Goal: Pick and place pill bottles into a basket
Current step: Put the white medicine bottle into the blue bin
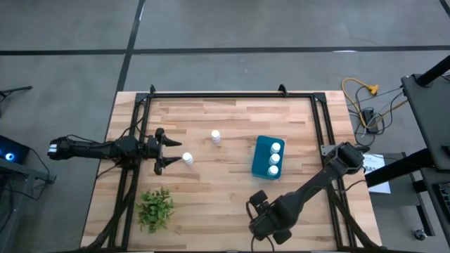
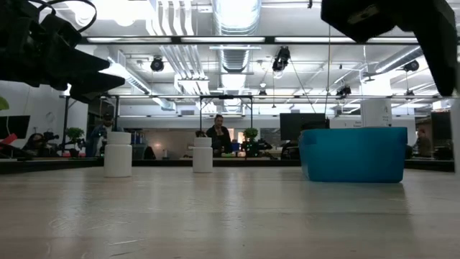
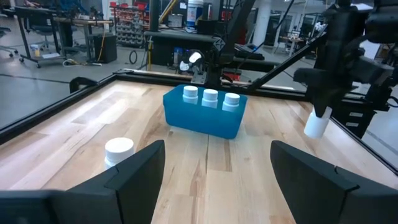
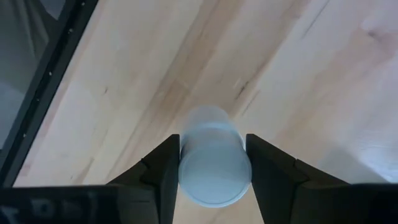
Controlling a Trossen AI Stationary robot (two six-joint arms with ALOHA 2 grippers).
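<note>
High view shows you the basket (image 1: 261, 163) at approx 3 o'clock from bench (image 1: 225, 204) centre, w/ three pill bottles (image 1: 273, 159) standing in a row inside it. So half the job looks done.

Fourth bottle (image 4: 214, 163) is in the right claw (image 4: 212, 167), pinched between both fingers; right wrist view has it held above bare wood. That claw (image 1: 261, 218) sits approx 6 o'clock from the basket, near the bench's front edge, so you've got a carry and drop left on that one.

Two more bottles stand loose on the bench: one (image 1: 216, 137) at approx 10 o'clock from the basket, another (image 1: 187, 159) at approx 9 o'clock, farther off. Left claw (image 1: 169, 151) is spread wide, empty, tips just beside that second bottle. My guess: it's next for the left arm.

Leafy plant (image 1: 155, 208) at approx 7 o'clock from centre isn't yours to move.
</note>
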